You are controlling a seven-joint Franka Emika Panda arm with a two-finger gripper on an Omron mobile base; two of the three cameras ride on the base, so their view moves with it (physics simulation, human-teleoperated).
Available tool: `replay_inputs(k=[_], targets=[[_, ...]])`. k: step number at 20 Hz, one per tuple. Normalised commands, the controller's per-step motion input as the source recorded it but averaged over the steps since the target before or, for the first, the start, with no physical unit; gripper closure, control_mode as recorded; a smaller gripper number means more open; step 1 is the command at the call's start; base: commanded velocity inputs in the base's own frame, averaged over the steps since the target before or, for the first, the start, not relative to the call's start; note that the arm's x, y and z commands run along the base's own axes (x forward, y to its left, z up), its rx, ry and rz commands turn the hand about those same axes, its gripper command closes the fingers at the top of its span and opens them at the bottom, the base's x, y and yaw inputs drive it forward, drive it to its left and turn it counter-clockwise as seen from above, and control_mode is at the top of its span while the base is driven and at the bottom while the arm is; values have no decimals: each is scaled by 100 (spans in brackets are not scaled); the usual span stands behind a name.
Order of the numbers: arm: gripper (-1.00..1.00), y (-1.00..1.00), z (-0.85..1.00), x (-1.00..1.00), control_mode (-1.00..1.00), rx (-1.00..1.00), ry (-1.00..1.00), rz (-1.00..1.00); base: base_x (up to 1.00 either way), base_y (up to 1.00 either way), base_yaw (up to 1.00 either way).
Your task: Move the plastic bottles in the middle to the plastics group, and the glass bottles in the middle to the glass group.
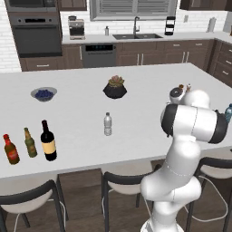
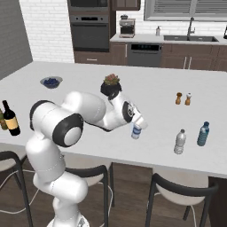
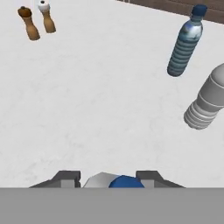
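Between the gripper's (image 3: 107,177) narrowed jaws sits the blue-label bottle (image 2: 136,131), apparently held, upright on or just over the counter (image 2: 150,95) near the teal bottle (image 2: 203,134) and grey bottle (image 2: 179,142), presumably so it joins the plastics.

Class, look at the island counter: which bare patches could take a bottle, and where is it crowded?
Free: the wide stretch between the blue-label bottle in the jaws and the salt and pepper shakers, and the patch between the fruit bowl and the plant pot. Crowded: the corner with the wine bottle, green bottle and brown bottle.
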Motion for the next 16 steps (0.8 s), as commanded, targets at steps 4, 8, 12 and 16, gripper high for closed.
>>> replay_inputs(k=[4,8,12,16], targets=[[100,-51,26,-2,-100,-2,3,-14,0,0,0],[100,-63,20,-2,-100,-3,12,-7,0,0,0],[100,-59,2,-10,-100,-4,19,-2,0,0,0],[100,-50,0,0,-100,-4,7,0,0,0,0]])
